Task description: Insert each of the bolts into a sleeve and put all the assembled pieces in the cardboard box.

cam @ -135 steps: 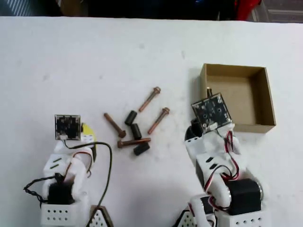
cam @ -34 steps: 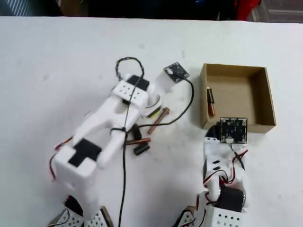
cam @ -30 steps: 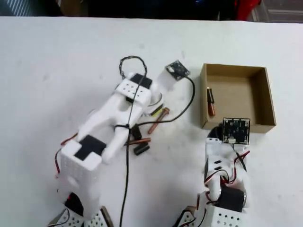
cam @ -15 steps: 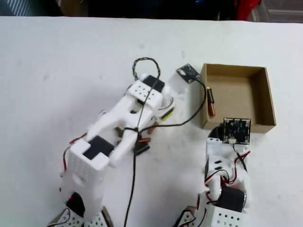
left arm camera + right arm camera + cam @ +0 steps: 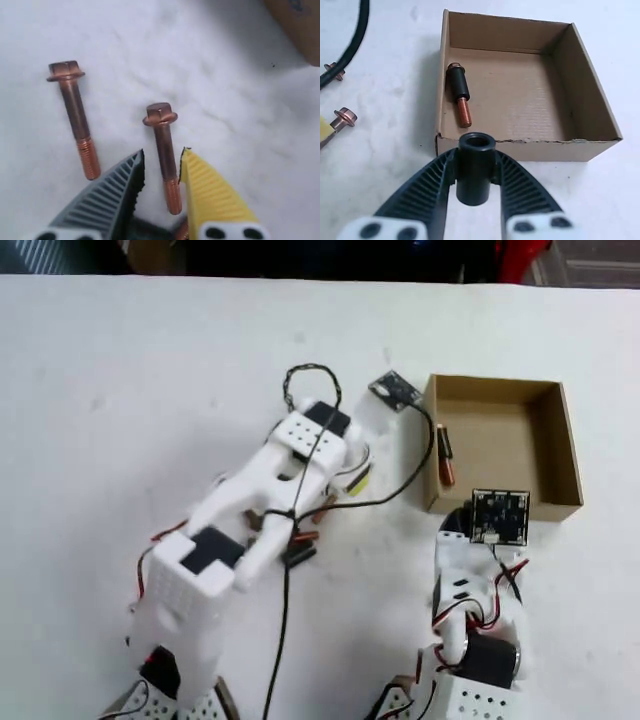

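I see a flat white table [image 5: 120, 370] from above, matte and faintly scuffed. My left arm [image 5: 240, 520], made of blocky white plastic segments, stretches diagonally across the middle of it, with a thin black cable [image 5: 285, 620] looping along its length. My right arm [image 5: 470, 600], of the same white plastic, sits folded near the front edge. Beside it stands the cardboard box [image 5: 560, 440], square, brown and open-topped, with plain corrugated walls. Inside the box, against one wall, lies one assembled piece [image 5: 458, 92]: a coppery bolt pushed through a smooth black sleeve, its threaded end sticking out. The left gripper [image 5: 161, 151] has one grey finger and one yellow finger, both ribbed on the inner face. They stand apart on either side of a copper bolt [image 5: 166, 160] that lies flat on the table between them; I cannot tell whether they touch it. A second bolt [image 5: 74, 117], with the same hexagonal flanged head and threaded tip, lies near it and roughly parallel. The right gripper [image 5: 475, 155] has dark ribbed fingers clamped on a black cylindrical sleeve [image 5: 476, 170], held upright with its round bore open at the top, just in front of the box's near wall. Another short black sleeve [image 5: 298, 556] lies on the table beside the left arm.
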You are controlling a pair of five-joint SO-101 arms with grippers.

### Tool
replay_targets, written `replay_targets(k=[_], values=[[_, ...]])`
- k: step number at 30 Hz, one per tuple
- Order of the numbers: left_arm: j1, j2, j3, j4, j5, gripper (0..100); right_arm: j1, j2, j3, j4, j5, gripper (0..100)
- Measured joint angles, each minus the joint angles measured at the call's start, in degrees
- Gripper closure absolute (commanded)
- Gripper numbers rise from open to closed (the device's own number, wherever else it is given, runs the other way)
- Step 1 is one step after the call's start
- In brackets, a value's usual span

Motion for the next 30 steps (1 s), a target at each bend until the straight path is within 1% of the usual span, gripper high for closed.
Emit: replay_targets(k=[17,23,30], values=[[0.0,0.9,0.0,0.0,0.0,85,0.0,0.0,0.0,0.0,0.0,98.1],[1.5,0.9,0.0,-0.3,0.0,85,0.0,0.0,0.0,0.0,0.0,98.1],[1.7,0.9,0.0,-0.8,0.0,85,0.2,0.0,0.6,0.0,0.0,98.1]])
